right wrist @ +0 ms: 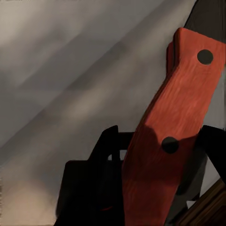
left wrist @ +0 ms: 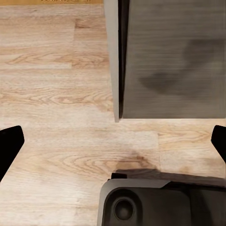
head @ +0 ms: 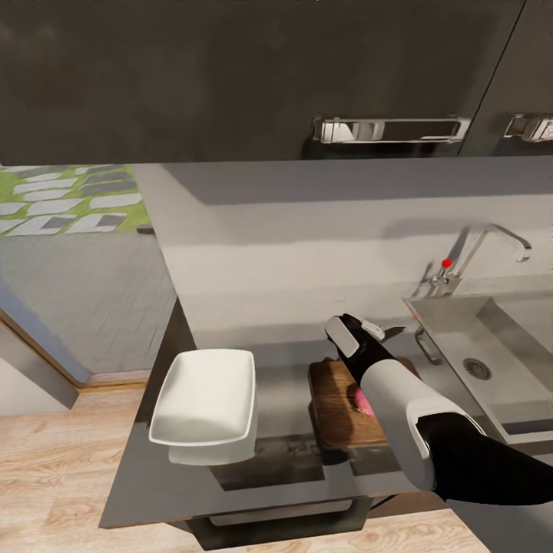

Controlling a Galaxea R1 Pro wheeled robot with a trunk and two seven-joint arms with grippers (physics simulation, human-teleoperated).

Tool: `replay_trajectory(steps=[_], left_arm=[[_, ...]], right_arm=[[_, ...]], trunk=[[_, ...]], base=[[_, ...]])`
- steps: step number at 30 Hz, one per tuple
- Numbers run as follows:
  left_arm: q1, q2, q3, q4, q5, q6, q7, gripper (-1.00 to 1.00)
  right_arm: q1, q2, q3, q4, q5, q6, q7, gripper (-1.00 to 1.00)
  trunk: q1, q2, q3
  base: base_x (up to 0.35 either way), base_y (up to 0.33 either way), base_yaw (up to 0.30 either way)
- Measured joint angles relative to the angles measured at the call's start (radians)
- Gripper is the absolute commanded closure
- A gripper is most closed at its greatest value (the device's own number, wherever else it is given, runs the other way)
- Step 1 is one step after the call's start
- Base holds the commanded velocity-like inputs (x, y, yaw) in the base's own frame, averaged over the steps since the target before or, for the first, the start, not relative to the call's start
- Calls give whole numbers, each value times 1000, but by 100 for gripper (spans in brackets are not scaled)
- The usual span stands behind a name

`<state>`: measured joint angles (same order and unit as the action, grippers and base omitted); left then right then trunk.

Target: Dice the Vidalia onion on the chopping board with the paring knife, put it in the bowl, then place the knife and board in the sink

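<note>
Dark glossy wall cabinets hang over a long grey table in the kitchen, with pale wood floor at your left. Your right arm reaches in from the lower right, and your right gripper hovers over the far end of the chopping board. It is closed on the paring knife: the right wrist view shows the red handle clamped between the dark fingers, and the head view shows the short dark blade pointing toward the sink. The grip sits low on the handle, which leaves the blade free for cutting.

The Vidalia onion rests on the board, a pinkish ball half hidden under your forearm, seemingly whole. The board lies just beside the sink, and the white bowl sits near the board's other side, by the table's left end, so the diced pieces have little way to go.

Your left gripper hangs over the floor beside a grey cabinet side, fingers wide apart and empty, likely parked clear of the cutting.
</note>
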<state>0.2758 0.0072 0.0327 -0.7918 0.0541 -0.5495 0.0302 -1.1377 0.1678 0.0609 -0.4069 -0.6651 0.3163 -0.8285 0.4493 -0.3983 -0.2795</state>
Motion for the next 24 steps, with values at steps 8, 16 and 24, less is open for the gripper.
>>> replay_trajectory(steps=[8,16,24], left_arm=[[0,0,0,16,-2,0,0,-100],[0,0,0,18,-1,0,0,-100],[0,0,0,18,-1,0,0,-100]], right_arm=[[0,5,-1,-5,-5,0,0,100],[0,6,-1,-10,-5,1,2,100],[0,7,3,-14,-8,0,1,100]], trunk=[[0,0,12],[0,0,25],[0,0,38]], base=[[0,0,-71],[0,0,-24],[0,0,0]])
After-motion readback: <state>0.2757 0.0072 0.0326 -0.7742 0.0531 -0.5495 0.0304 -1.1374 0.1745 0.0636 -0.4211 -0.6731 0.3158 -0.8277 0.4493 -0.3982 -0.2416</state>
